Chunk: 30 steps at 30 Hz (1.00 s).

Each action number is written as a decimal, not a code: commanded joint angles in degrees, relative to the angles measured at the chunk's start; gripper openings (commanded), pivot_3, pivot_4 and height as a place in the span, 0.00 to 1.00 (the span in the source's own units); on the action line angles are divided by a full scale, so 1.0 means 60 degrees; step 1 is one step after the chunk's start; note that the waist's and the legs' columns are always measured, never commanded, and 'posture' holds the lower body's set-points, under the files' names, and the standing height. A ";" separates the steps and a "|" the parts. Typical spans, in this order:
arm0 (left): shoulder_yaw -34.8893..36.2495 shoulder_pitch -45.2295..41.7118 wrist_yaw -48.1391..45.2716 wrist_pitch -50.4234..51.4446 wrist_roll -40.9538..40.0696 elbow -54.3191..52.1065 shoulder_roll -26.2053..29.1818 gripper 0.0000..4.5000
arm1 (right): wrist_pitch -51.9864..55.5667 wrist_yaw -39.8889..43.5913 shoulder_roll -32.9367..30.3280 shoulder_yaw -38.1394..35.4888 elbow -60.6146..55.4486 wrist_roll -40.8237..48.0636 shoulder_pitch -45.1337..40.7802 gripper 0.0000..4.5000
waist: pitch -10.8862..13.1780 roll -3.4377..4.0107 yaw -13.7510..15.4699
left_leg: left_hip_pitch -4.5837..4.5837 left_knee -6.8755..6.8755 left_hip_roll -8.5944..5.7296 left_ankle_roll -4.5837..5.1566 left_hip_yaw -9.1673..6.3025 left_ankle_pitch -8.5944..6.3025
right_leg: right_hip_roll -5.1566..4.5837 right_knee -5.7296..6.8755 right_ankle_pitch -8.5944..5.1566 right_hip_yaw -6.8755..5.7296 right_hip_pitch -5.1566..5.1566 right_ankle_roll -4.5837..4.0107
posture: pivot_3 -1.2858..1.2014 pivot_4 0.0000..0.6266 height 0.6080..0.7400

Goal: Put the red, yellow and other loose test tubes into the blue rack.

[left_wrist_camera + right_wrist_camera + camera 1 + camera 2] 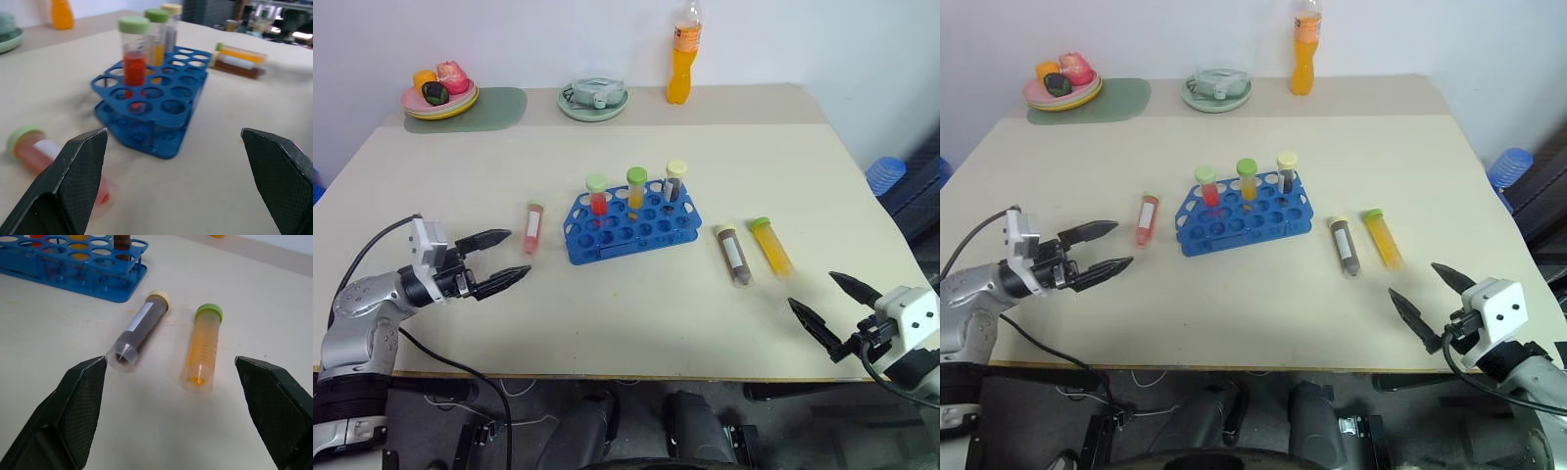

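Observation:
The blue rack (631, 223) stands mid-table with three capped tubes upright in its back row: red (597, 194), orange (636, 188) and dark (675, 181). A loose red tube (532, 228) lies flat just left of the rack. Right of the rack, a brown tube with a cream cap (734, 256) and a yellow tube with a green cap (771, 245) lie side by side. My left gripper (519, 252) is open and empty, close beside the red tube (34, 149). Near the table's front right edge my right gripper (811, 290) is open, short of the brown tube (142, 325) and the yellow tube (204, 347).
At the back stand an orange drink bottle (682, 59), a pale green dish (593, 98) and a plate of toy food (440, 93) on a green mat (504, 108). A stack of blue cups (886, 174) sits off the table's right side.

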 commanded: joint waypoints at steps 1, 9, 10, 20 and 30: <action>-0.0077 -0.0193 -0.0515 -0.0235 -0.0116 -0.0224 0.0014 0.99 | 0.0661 -0.0877 -0.0193 -0.0073 -0.0721 -0.0242 -0.0400 0.96 | 0.0001 0.0001 0.0003 | 0.0000 0.0000 0.0000 0.0000 0.0002 0.0000 | 0.0000 0.0000 0.0000 0.0002 -0.0002 -0.0001 | 0.52 0.24 1.00; -0.0866 -0.0569 -0.0934 -0.0656 0.0245 -0.0396 -0.0380 0.99 | 0.7087 -0.2727 -0.2083 0.0849 -0.1901 0.0518 -0.3779 0.96 | 0.0006 0.0005 -0.0004 | -0.0004 0.0001 0.0010 0.0003 0.0029 0.0002 | 0.0001 0.0000 0.0005 0.0018 -0.0016 -0.0014 | 0.52 0.24 1.00; -0.0949 -0.0637 -0.0933 -0.0647 0.0252 -0.0413 -0.0461 0.99 | 0.8282 -0.2642 -0.2130 0.0962 -0.1630 0.1315 -0.4847 0.96 | 0.0009 0.0000 -0.0010 | -0.0005 0.0001 0.0019 0.0012 0.0039 0.0007 | -0.0001 -0.0005 0.0007 0.0015 -0.0017 -0.0018 | 0.52 0.24 1.00; -0.1272 -0.0868 -0.1000 -0.0510 0.0256 -0.0488 -0.0735 0.99 | 1.3582 -0.4129 -0.1563 0.3009 0.2501 0.3561 -1.1203 0.96 | 0.0024 0.0007 0.0033 | -0.0028 -0.0010 0.0043 0.0043 0.0068 -0.0025 | -0.0004 -0.0043 0.0036 0.0002 -0.0039 0.0006 | 0.52 0.24 1.00; -0.1284 -0.0251 -0.0732 -0.0444 0.0183 -0.1155 -0.0793 0.99 | 1.3582 -0.5745 -0.1427 0.4475 0.4708 0.4858 -1.2090 0.96 | 0.0026 0.0012 -0.0040 | -0.0032 -0.0001 0.0043 0.0052 0.0088 -0.0034 | -0.0001 -0.0060 0.0045 0.0008 -0.0037 0.0009 | 0.52 0.24 1.00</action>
